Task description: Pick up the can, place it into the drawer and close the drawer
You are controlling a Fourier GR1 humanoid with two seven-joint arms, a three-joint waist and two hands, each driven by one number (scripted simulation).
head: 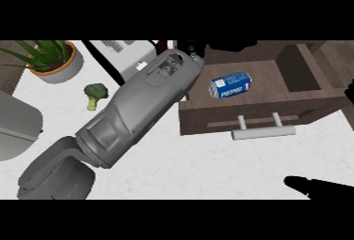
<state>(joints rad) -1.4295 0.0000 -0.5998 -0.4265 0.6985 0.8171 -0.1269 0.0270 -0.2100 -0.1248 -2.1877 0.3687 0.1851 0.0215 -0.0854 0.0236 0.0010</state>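
From the head view, the blue can lies on its side inside the open drawer, the left hand hangs over the drawer's back-left corner with fingers I cannot tell, and the right hand shows only its tip at the lower right edge of the view.

We see soft, even light across the pale surface, with no glare. The grey forearm shows a gentle sheen along its upper side. The open drawer looks darker inside, and its handle casts a faint shadow. Edges appear slightly soft throughout.
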